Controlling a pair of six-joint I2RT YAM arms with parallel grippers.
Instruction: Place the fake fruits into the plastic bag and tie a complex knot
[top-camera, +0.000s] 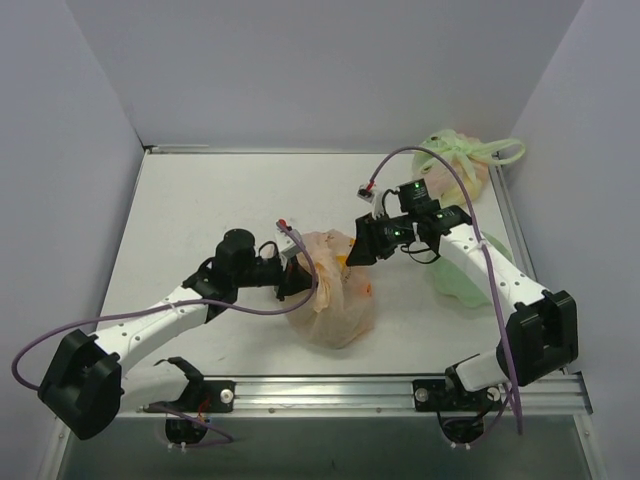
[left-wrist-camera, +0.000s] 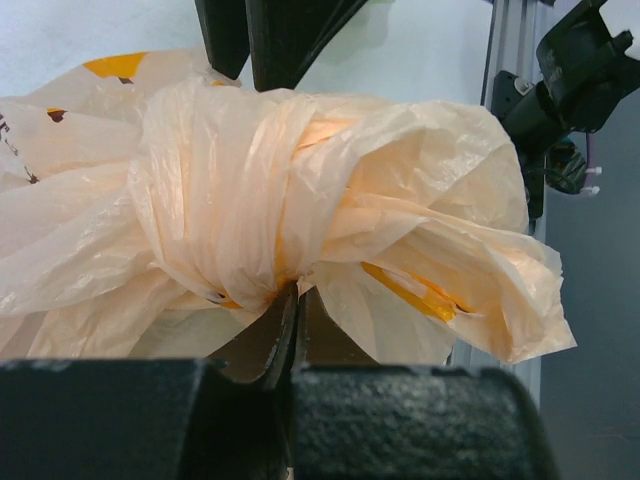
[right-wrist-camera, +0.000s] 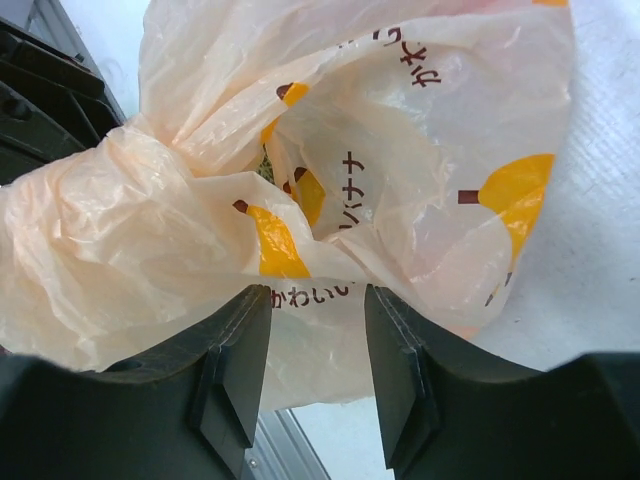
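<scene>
Plastic bag (top-camera: 335, 305), just 6 o'clock of bench (top-camera: 200, 210) centre: my left claw (top-camera: 297, 275) clamps its film at 9 o'clock, apparently steadying the knot (left-wrist-camera: 240, 190); my right claw (top-camera: 362, 248) stands apart at 1 o'clock.

- plastic bag (top-camera: 335, 305): thin translucent peach-orange film, crinkled, with a soft sheen; yellow bananas and dark lettering printed on it.
- knot (left-wrist-camera: 225, 180): the same film, bunched into tight, fine wrinkles.
- table (top-camera: 200, 210): matt off-white top, finely grained in the right wrist view.
- left gripper (left-wrist-camera: 293, 330): black plastic, matt, its near body coarse and grainy.
- right gripper (right-wrist-camera: 318, 310): black plastic, smoother, with a dull sheen along the edges.
- arm shells (top-camera: 160, 320): smooth white plastic, lightly glossy, with black joints.
- rail (top-camera: 330, 392) at the near edge: bare silvery metal.
- cables (top-camera: 440, 165): smooth purple sheath.
- pale green bag (top-camera: 455, 160), far right: thin, crumpled translucent film.
- walls (top-camera: 300, 70): plain, matt, pale grey.
</scene>
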